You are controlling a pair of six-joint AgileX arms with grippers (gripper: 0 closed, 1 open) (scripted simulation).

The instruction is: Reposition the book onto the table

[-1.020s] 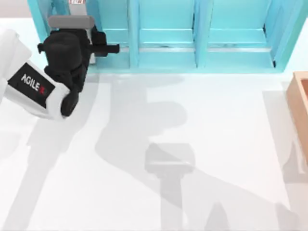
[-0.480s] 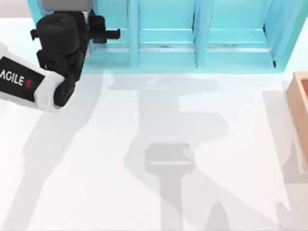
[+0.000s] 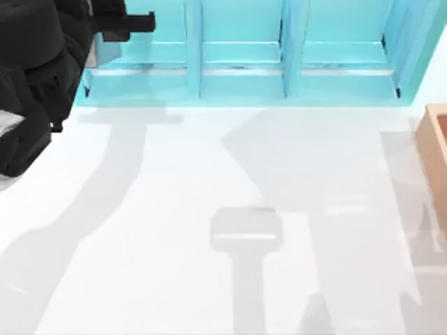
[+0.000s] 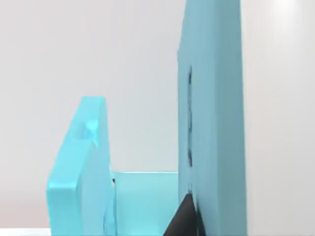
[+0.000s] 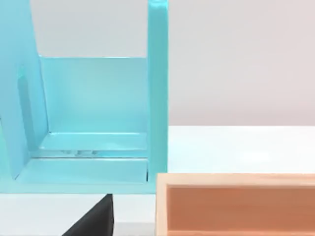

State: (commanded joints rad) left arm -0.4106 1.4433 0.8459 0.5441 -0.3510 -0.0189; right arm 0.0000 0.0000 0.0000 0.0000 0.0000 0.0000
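left gripper [image 3: 129, 22] sits at the far left, reaching into the leftmost compartment of the light-blue shelf [image 3: 241, 52]; whether it is open, closed or holding anything, i cannot tell. where the book lies i cannot tell either. table [image 3: 209, 174] spreads white and bare on the near side of the shelf. wooden box [image 3: 436, 153] stands at the right edge. right gripper [image 5: 93, 219] is parked near that box.
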